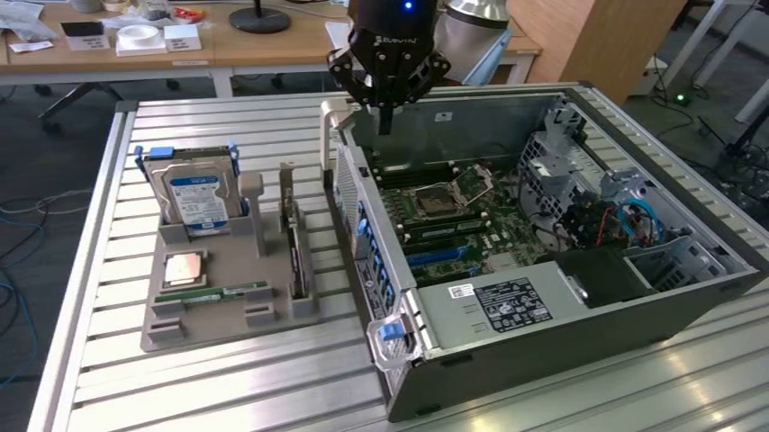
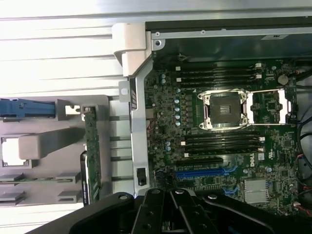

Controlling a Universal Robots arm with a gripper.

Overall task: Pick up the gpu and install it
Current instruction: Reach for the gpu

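— Hovering above the case (image 1: 577, 353), at its far wall, was the gripper (image 1: 384, 121) carrying anything?
— No, its fingers were pinched together and empty. The gpu (image 1: 294, 256) stood on edge in the grey holder (image 1: 162, 335), just beside the case on the exterior view's left.
— Risk?
— Clipping that wall, I judged, or the thin card tilting in the grip.

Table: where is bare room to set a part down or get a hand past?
Bare slats lie on the table on the holder's near side, behind the hard drive toward the far edge, and at the near corner on the exterior view's right of the case. Crowded: the narrow gap between gpu and case, and inside the case.
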